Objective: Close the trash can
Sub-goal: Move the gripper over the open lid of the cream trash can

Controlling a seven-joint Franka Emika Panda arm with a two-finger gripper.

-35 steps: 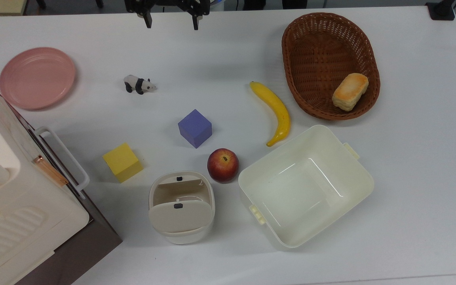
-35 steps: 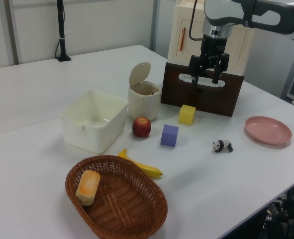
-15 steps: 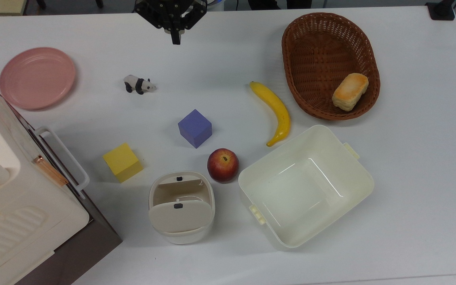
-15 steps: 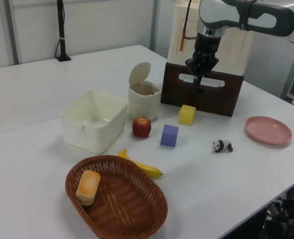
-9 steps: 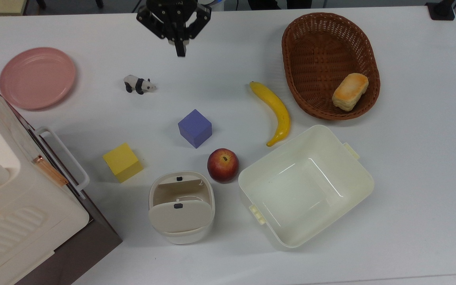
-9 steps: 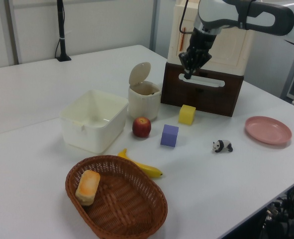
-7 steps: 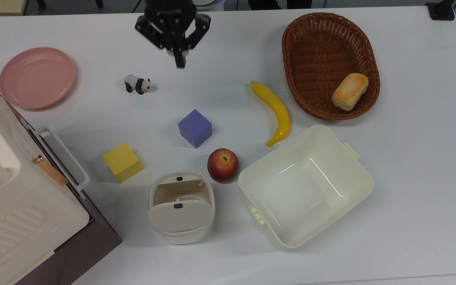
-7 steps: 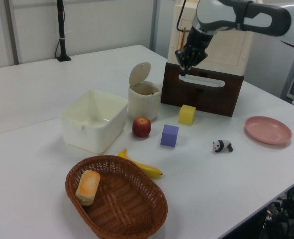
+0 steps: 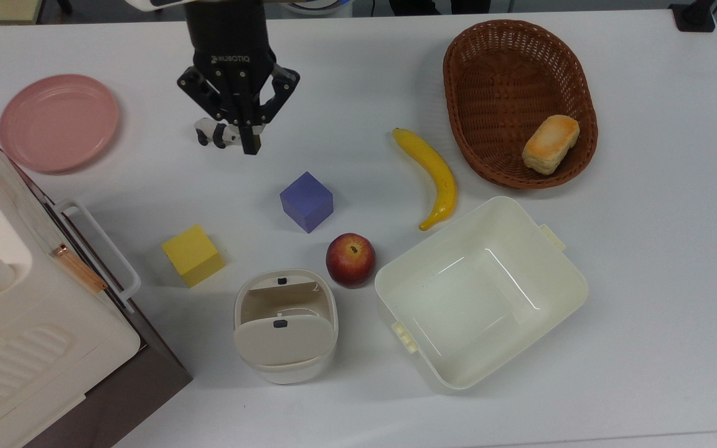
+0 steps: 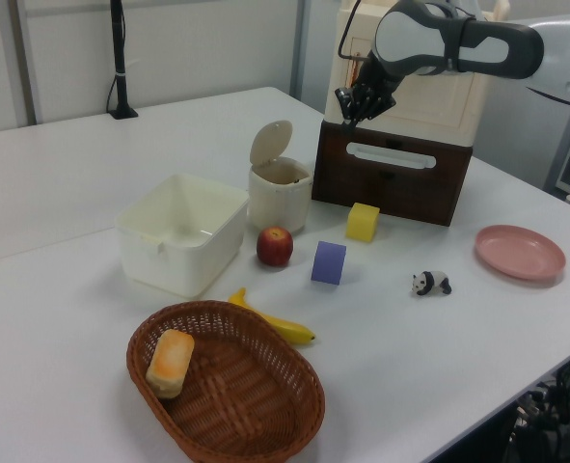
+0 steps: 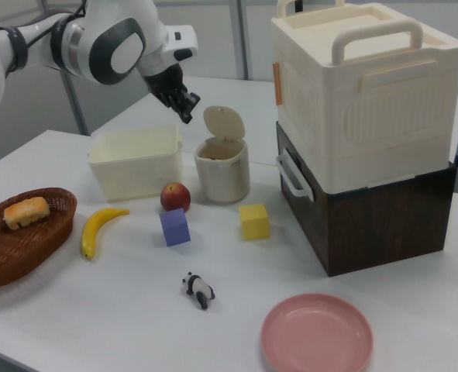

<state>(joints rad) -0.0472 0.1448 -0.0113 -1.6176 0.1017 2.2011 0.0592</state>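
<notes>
Trash can (image 10: 279,197) cream-white, round-cornered, hinged lid (image 11: 224,122) raised upright; gripper (image 9: 250,147) jaws clenched, empty.

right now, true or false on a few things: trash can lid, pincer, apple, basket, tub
1. The trash can lid is up. True.
2. The pincer is shut and holds nothing. True.
3. The apple lies in the tub. False: it sits on the table between the trash can and the tub, which holds nothing.
4. The basket holds the banana. False: it holds a bread roll; the banana lies on the table beside it.
5. The pincer is touching the lid. False: in the right view it is up in the air, apart from the lid.
</notes>
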